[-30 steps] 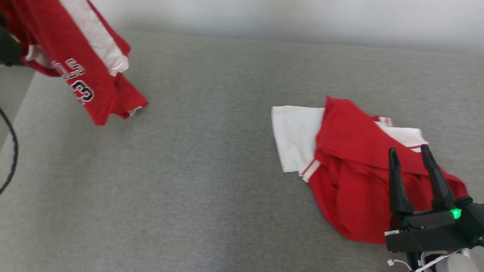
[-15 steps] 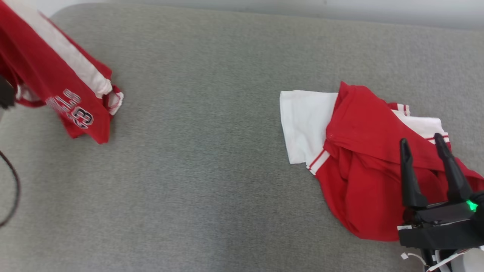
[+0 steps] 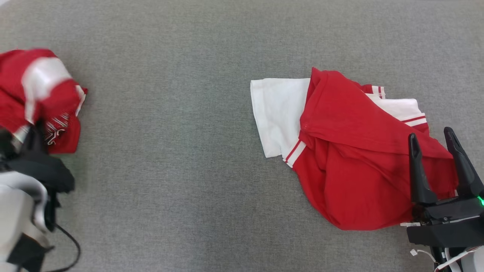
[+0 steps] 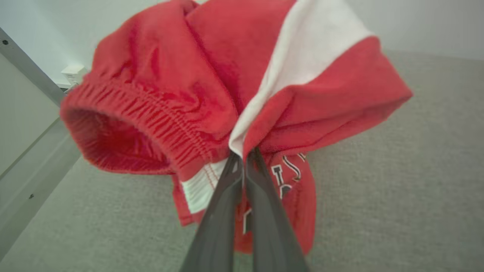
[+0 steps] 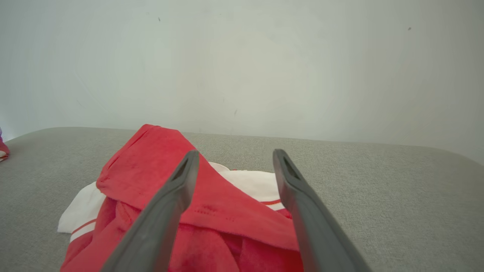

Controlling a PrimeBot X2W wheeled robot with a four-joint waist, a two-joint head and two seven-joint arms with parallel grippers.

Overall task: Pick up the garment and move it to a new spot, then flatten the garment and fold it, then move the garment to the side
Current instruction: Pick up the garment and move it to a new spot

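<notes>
Your left gripper (image 4: 242, 155) is clamped tight on a fold of the red shorts (image 4: 170, 75), which bunch up around and beyond its fingertips, elastic waistband to their left. Your right gripper (image 3: 431, 133) stands wide with nothing between its fingers. It hovers over the near part of a red-and-white shirt (image 3: 340, 124) spread ahead of it on the grey surface (image 3: 181, 158).
</notes>
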